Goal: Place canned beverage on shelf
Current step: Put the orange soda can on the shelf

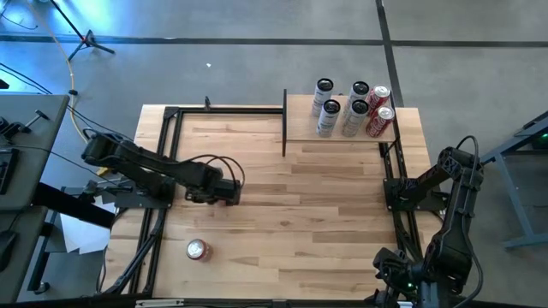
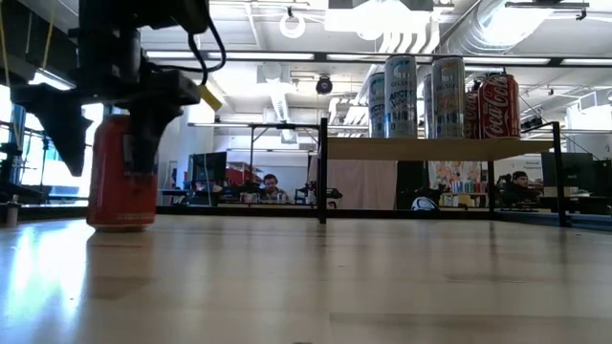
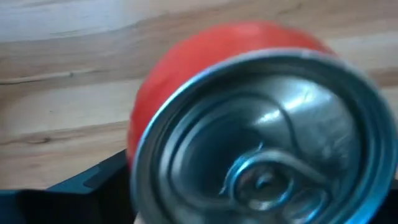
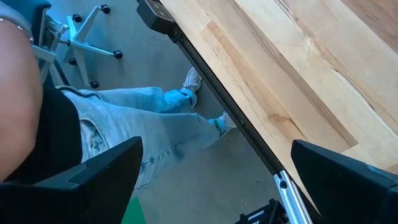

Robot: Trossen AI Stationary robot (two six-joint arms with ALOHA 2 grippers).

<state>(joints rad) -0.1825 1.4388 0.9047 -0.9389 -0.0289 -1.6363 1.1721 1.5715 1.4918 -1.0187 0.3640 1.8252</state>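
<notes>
Two arms in the high view. The left gripper (image 1: 224,190) sits left of centre over the bench (image 1: 325,214); the can it works on is in plain view. It is the loose red can (image 1: 198,249) in the lower left of the frame, near the gripper. The shelf (image 1: 300,133) is at upper right and carries six shelved cans (image 1: 353,109), four silver and two red. The right arm waits folded at the lower right.

Low view: the red can (image 2: 122,177) stands upright on the bench at far left of the frame, well apart from the shelf at right. The left gripper comes down around it from above. It has not yet closed on the can.

Left wrist view: the can fills the frame, with a glossy red wall, a silver lid and the pull tab flat, which suggests it is unopened.

- Handling, judged: probably full, so moderately heavy.
- The wall is thin, smooth and slippery, and will dent under a hard squeeze.
- Best hold is across the cylinder at mid-height, firm but not crushing, with the can kept upright.

Right wrist view: the right gripper (image 4: 217,168) is spread wide with nothing between its jaws, and hangs past the bench edge. A person's legs in jeans (image 4: 137,124) show on the floor below.
</notes>
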